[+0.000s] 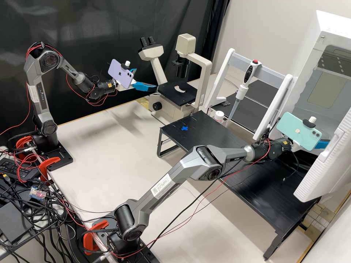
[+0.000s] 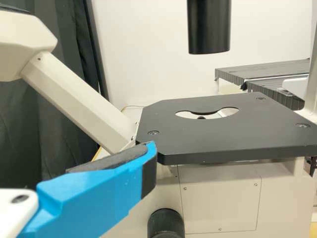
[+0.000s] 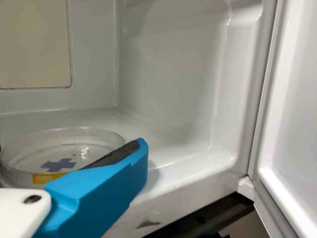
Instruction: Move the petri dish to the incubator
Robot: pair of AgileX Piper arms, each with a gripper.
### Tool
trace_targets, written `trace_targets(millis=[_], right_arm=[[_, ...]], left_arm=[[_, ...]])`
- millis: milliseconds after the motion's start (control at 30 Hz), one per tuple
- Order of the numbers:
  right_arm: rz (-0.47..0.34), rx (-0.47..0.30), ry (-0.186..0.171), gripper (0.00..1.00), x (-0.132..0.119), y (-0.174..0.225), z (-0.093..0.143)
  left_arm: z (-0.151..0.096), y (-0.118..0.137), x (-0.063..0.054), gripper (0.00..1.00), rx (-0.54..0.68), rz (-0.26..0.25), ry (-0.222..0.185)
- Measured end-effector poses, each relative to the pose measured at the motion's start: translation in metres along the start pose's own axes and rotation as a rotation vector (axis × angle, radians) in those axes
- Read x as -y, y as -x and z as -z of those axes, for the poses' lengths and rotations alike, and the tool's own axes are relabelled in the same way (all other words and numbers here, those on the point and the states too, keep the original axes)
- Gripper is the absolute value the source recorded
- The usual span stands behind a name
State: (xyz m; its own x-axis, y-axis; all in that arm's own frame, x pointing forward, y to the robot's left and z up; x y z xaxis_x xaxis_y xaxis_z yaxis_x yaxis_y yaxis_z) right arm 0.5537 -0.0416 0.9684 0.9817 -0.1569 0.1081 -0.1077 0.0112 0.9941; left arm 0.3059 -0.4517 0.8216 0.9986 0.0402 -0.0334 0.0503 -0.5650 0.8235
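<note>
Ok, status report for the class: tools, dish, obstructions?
Left tool open, by microscope. Petri dish inside incubator, right tool at its rim. Door open, not blocking.

A cream microscope (image 1: 185,44) near a black curtain (image 1: 91,22), a pipette (image 1: 241,91) on a white stand (image 1: 276,106)

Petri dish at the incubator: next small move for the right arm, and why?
I'd ease the right gripper back a little. The petri dish is already inside the incubator, low by its floor, with the gripper right beside it. Can't tell whether it's already released; if so, backing off should cost little.
</note>
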Motion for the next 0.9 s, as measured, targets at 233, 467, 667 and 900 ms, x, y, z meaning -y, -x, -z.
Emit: trace_targets(millis=[233, 467, 667, 900], right_arm=[[0.012, -0.032, -0.012, 1.0, 0.003, 0.006, -0.009], [0.02, -0.03, -0.048, 1.0, 0.002, 0.023, -0.014], [-0.013, -0.031, -0.076, 1.0, -0.005, 0.052, -0.023], [-0.058, -0.039, -0.067, 1.0, -0.017, 0.094, -0.031]], left_arm=[[0.0, 0.0, 0.0, 1.0, 0.0, 0.0, 0.0], [0.0, 0.0, 0.0, 1.0, 0.0, 0.0, 0.0], [0.0, 0.0, 0.0, 1.0, 0.0, 0.0, 0.0], [0.0, 0.0, 0.0, 1.0, 0.0, 0.0, 0.0]])
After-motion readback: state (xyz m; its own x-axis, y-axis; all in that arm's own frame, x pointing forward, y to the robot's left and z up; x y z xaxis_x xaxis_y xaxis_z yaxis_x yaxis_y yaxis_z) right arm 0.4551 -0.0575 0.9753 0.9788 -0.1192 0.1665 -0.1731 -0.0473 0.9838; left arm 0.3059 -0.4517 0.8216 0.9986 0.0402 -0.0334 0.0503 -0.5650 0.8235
